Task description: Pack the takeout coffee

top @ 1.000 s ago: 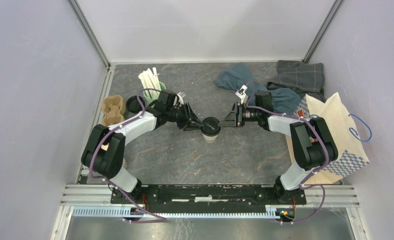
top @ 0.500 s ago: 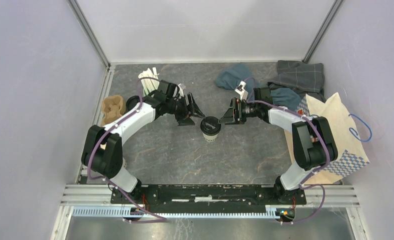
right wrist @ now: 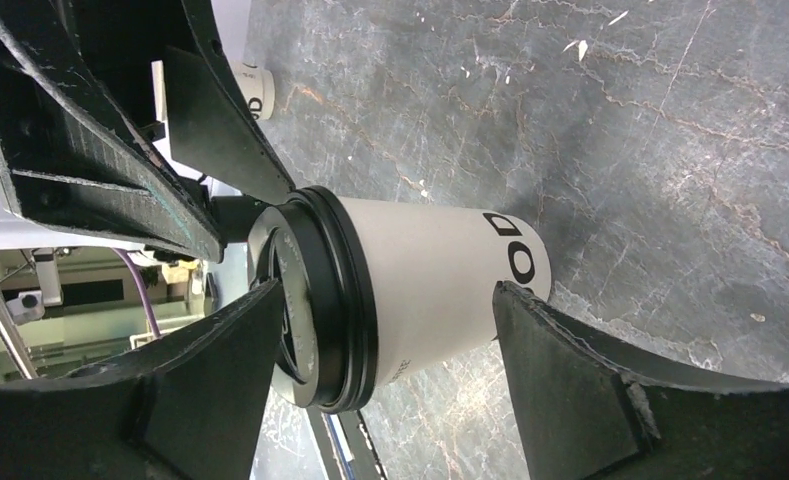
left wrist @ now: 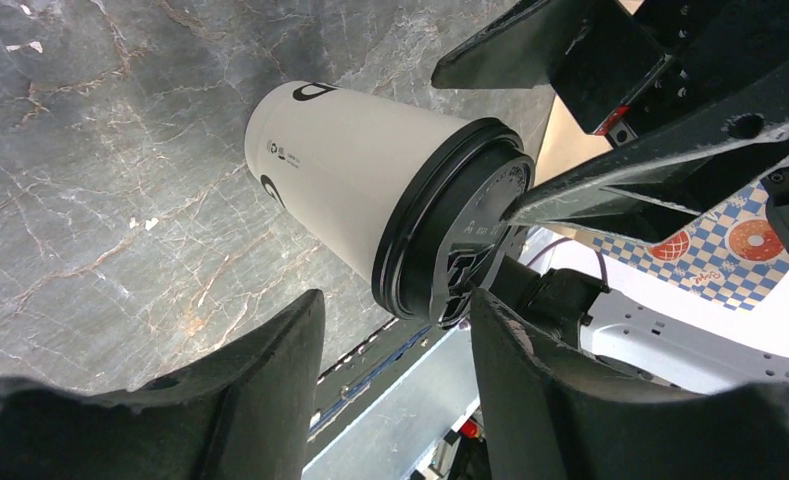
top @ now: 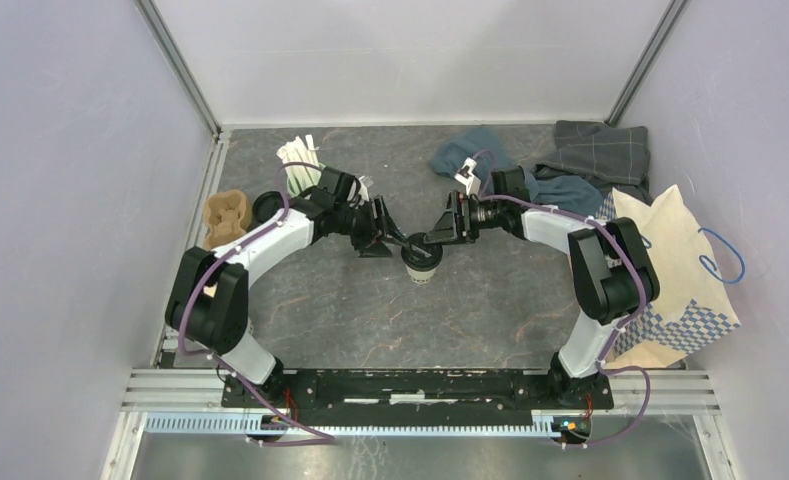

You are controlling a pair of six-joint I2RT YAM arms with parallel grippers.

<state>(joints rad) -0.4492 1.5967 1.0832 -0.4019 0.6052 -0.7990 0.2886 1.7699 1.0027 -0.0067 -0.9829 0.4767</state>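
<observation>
The takeout coffee [top: 422, 260], a white paper cup with a black lid, stands mid-table. It also shows in the left wrist view [left wrist: 355, 180] and the right wrist view [right wrist: 440, 275]. My left gripper [top: 394, 240] is open and empty, its tips just left of the lid; the lid lies just beyond them in the left wrist view [left wrist: 395, 335]. My right gripper [top: 438, 232] is open around the cup from the right [right wrist: 385, 335]. One right finger tip [left wrist: 570, 195] touches the lid top; the other is by the cup's lower wall.
A mint-green mug of white sticks [top: 305, 178], a loose black lid [top: 266, 208] and a cardboard cup carrier [top: 224, 218] stand at the left. Crumpled cloths [top: 490, 155] lie at the back right. A paper bag with a checked print [top: 670, 270] lies at the right edge.
Both grippers have opened wider and are now starting to close. The right gripper now reaches over the lid. The cup has not moved.
</observation>
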